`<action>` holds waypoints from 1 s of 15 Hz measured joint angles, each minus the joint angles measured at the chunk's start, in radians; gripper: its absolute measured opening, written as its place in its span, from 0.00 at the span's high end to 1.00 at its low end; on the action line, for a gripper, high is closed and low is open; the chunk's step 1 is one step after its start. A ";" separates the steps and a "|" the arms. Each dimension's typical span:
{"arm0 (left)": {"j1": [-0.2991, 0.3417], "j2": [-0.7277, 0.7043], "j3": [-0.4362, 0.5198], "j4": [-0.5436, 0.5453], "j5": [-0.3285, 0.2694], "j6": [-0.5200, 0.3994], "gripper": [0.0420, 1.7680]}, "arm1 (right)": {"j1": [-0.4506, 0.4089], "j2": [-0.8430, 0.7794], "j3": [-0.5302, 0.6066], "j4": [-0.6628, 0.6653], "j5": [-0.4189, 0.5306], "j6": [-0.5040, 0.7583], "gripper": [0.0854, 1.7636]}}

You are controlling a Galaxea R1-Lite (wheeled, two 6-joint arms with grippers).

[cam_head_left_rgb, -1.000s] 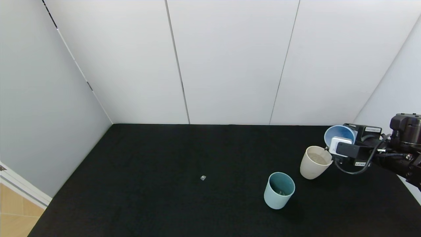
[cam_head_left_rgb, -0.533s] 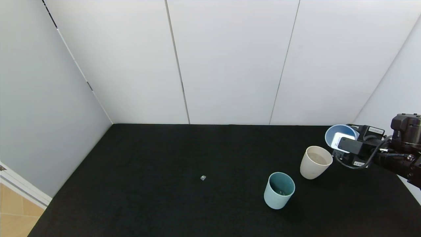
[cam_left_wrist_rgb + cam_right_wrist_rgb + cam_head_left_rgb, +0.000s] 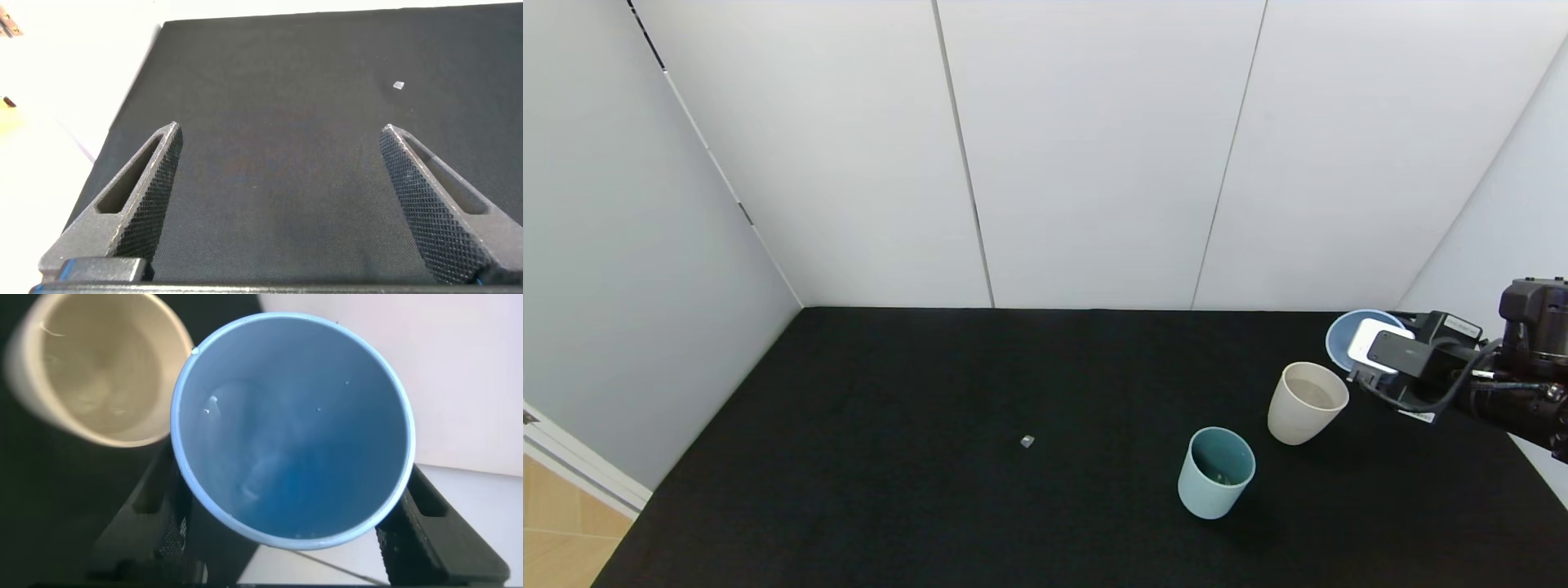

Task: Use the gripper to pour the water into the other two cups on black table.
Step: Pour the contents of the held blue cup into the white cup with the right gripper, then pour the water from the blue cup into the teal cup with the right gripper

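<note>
Black table (image 3: 931, 490), cream cup (image 3: 1305, 404), mint-teal cup (image 3: 1215, 474)

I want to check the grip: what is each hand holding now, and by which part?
The right hand holds the blue cup by its side wall, fingers on opposite sides. The left hand is open and holds nothing.
</note>
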 joint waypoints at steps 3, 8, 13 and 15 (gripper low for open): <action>0.000 0.000 0.000 0.000 0.000 0.000 0.03 | 0.051 -0.065 -0.003 0.102 -0.001 0.062 0.29; 0.000 0.000 0.000 0.000 0.000 0.000 0.03 | 0.121 -0.165 0.002 0.217 -0.009 0.082 0.29; 0.000 0.000 0.000 0.000 0.000 0.000 0.03 | 0.212 -0.223 0.006 0.250 -0.080 0.089 0.29; 0.000 0.000 0.000 0.000 0.000 0.000 0.03 | 0.259 -0.229 0.010 0.251 -0.120 0.089 0.29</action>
